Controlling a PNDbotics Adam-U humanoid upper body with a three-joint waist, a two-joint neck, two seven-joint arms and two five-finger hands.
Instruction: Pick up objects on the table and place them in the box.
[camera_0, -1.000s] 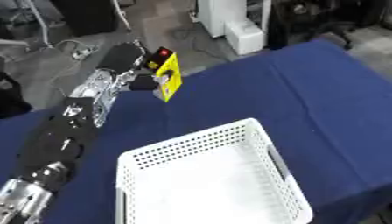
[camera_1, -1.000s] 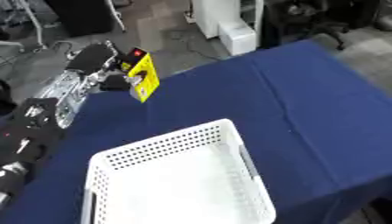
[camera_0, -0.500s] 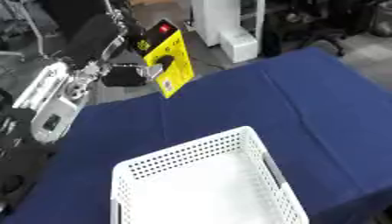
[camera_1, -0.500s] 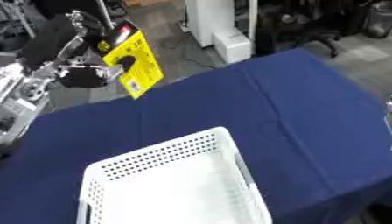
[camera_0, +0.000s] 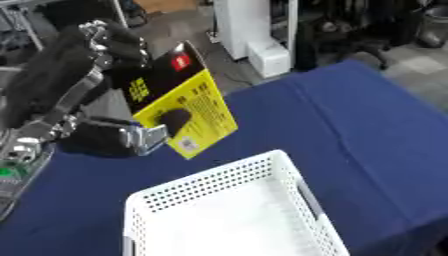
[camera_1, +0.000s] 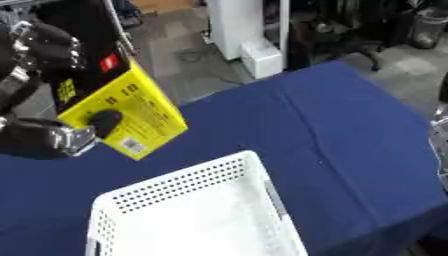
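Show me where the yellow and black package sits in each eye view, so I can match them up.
Left eye view: the package is left of centre, upper half, held tilted in the left hand, above the far left corner of the basket.
Right eye view: the package is nearer the left edge, upper half, above the basket's far left corner.
Shared landmark: the red patch near the package's top.
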